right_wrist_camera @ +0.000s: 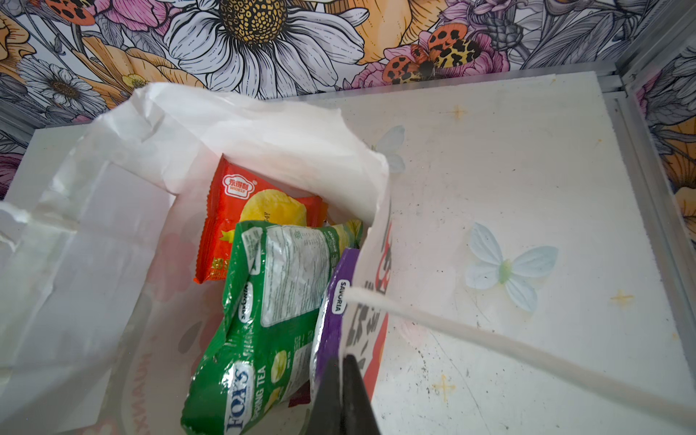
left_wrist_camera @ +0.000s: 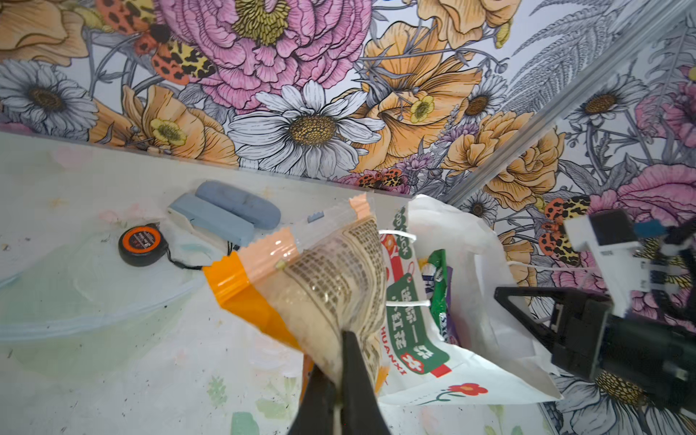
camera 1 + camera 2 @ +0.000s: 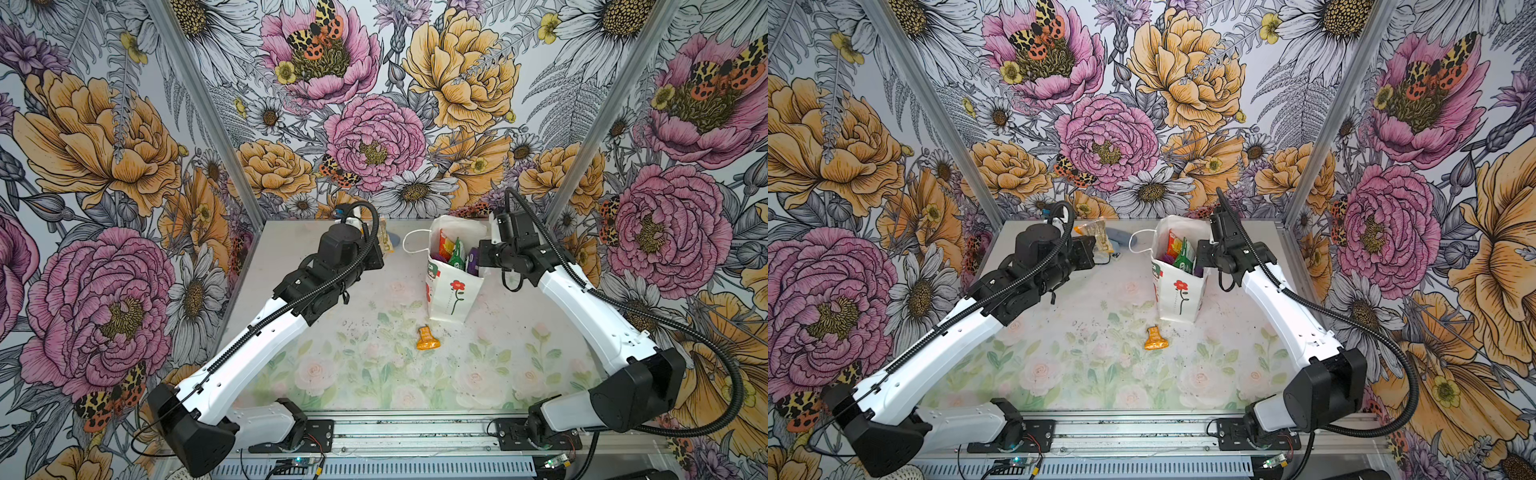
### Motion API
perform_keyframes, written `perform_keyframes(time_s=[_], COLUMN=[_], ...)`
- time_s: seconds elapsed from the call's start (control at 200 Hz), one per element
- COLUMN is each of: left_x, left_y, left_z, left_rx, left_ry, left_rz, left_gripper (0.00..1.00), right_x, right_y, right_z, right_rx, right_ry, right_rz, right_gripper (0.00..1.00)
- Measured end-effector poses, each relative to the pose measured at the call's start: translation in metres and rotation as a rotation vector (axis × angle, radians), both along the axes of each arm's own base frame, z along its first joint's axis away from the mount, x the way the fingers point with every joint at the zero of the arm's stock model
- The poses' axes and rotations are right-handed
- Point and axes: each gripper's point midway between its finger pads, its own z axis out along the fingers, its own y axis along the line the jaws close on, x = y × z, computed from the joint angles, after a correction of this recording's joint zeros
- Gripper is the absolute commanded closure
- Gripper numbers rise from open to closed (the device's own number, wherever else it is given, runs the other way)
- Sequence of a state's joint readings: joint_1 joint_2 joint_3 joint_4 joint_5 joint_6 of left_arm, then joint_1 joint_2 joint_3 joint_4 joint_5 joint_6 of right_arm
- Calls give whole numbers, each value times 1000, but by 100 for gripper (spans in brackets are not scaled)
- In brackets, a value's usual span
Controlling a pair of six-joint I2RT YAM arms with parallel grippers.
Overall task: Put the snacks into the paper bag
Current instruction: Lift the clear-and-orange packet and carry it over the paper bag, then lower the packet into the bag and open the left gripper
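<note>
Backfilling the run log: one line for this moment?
left end effector: shut on orange-and-clear snack packet | right end effector: shut on paper bag rim | on table: small orange packet

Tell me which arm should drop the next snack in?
Left: the left gripper pinches an orange-clear packet near the paper bag; the right gripper is clamped on the bag's rim.

An orange packet (image 3: 1155, 340) lies before the upright paper bag (image 3: 1168, 300).

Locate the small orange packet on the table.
In both top views the orange packet lies alone on the table, just in front of the paper bag.
</note>
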State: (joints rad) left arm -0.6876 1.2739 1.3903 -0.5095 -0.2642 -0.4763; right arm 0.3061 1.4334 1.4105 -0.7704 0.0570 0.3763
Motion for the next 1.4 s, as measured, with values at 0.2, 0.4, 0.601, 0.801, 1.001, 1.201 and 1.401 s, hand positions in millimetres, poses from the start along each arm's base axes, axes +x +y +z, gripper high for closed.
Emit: perform_keyframes(time_s=[0.2,0.4,0.601,0.801,1.001,1.201,1.401], left_x=[8,14,25,42,54,60,64], left_y=[-50,-99,-127,-146,-166,-176,-175], left_z=[25,15,-11,-17,-46,-66,-70], left_rx=[43,89,147,178,254,334,370], left_ry=[-41,-19,38,71,139,182,194], left_rz=[-93,-167,-199,-205,-204,-177,-153], left_gripper=[100,100,100,100,100,100,99], right_x=[-3,-4,-4,-4,-4,-5,-6], right_y=[-1,-1,-1,0,0,0,-1], right_z=[0,-1,-1,-1,-2,-2,-2], right_rx=[-2,2,3,5,5,8,10], right_ry=[9,13,13,13,11,4,-2], right_rz=[1,-3,-3,-1,-2,-1,-1], right_gripper=[100,100,100,100,100,100,100])
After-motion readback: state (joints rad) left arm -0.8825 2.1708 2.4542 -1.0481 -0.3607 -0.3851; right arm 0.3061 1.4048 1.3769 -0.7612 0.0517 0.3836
